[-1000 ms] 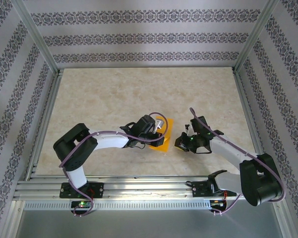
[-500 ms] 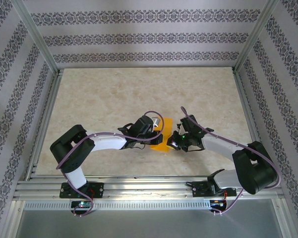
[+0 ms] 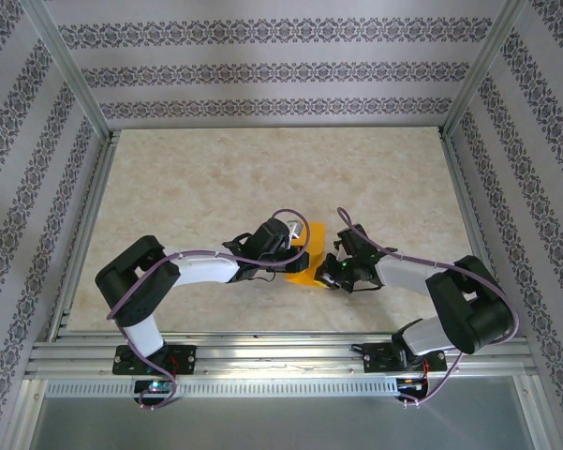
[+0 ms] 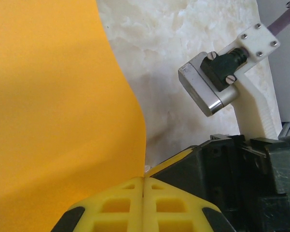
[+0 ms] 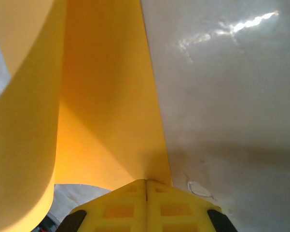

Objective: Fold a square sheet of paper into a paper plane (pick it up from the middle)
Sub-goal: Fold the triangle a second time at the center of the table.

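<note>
Pressed together, the left fingers (image 4: 111, 210) are pinched on an edge of the square sheet of paper (image 4: 53, 121), and the right fingers (image 5: 178, 210) are clamped on it likewise. The orange sheet is seen bowed between them, just below the centre of the top view, over the table (image 3: 215, 178).

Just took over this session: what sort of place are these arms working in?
Probably a lab test booth: a metal frame carries patterned wall panels around a marble-look table, with the left arm and right arm bolted to a rail at its near edge.
</note>
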`<state>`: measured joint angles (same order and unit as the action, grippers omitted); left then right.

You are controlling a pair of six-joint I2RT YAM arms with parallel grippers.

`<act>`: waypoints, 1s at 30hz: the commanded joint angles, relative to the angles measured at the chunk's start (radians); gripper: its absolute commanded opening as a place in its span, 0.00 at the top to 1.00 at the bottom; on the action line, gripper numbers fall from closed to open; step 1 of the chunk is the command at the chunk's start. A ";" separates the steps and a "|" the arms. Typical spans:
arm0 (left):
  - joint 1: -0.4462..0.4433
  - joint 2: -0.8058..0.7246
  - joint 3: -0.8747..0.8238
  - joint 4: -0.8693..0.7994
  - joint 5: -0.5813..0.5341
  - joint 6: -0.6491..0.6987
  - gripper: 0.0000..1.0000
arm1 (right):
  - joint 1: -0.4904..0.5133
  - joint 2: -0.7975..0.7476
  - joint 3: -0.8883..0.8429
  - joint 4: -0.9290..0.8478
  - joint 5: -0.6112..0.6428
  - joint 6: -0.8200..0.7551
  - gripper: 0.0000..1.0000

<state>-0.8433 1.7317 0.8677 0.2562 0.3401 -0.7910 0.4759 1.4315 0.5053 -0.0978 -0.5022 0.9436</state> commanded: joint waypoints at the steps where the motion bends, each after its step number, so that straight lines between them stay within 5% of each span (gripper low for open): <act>1: 0.001 0.019 -0.008 0.035 0.014 -0.001 1.00 | 0.004 0.020 0.043 -0.174 0.118 -0.108 0.98; 12: 0.017 0.095 0.029 0.101 0.071 0.000 1.00 | -0.077 0.059 0.115 -0.282 0.096 -0.250 0.97; 30: 0.049 0.105 0.010 0.177 0.121 -0.005 0.99 | -0.068 0.004 0.114 -0.108 -0.082 -0.129 0.93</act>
<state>-0.8112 1.8404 0.8772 0.3786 0.4458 -0.7910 0.4080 1.4445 0.6178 -0.2577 -0.5518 0.7795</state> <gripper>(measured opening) 0.039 0.068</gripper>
